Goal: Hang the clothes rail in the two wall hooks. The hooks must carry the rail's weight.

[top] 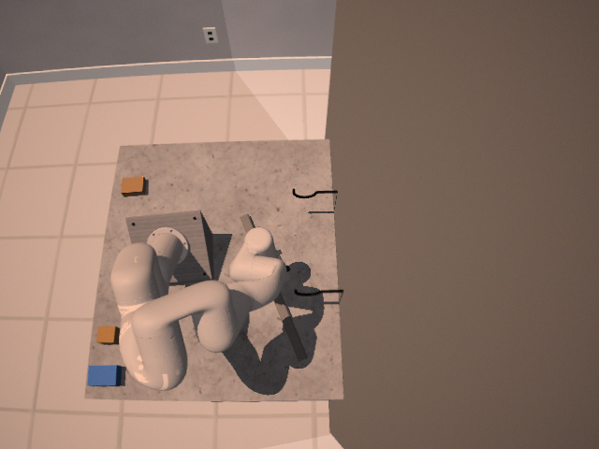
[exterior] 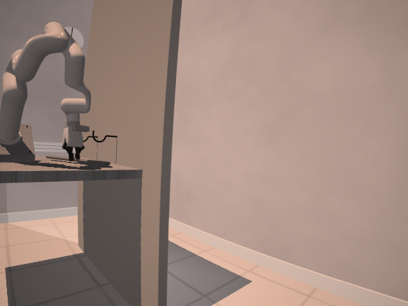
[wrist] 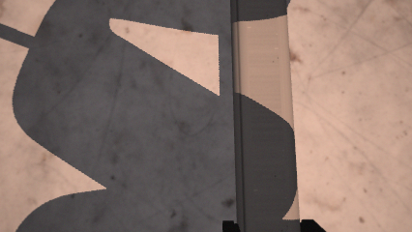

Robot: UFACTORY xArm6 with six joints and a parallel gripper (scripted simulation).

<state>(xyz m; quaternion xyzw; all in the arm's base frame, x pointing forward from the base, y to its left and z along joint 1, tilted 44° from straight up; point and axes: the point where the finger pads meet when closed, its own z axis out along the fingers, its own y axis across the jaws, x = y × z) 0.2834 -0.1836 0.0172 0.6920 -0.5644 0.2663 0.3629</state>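
The clothes rail point(top: 294, 338) point(exterior: 95, 162) point(wrist: 263, 72) is a long grey-brown bar lying low along the stone table top point(top: 217, 168) point(exterior: 65, 174). It runs at a slant in front of the wall. My gripper point(exterior: 74, 157) point(wrist: 266, 226) points straight down and is shut on the rail near its middle. In the top view the arm hides the fingers. Two black wall hooks, a far hook point(top: 302, 195) and a near hook point(top: 331, 291), stick out of the brown wall panel point(top: 460, 217) point(exterior: 131, 82) above the table. They are empty and show in the exterior view point(exterior: 110, 136) to the right of my gripper, higher than the rail.
Two orange blocks point(top: 132, 184) point(top: 107, 334) and a blue block point(top: 103, 374) lie along the table's left edge. The arm's wedge-shaped base mount point(top: 193, 226) stands left of the rail. The wall panel bounds the table's right edge.
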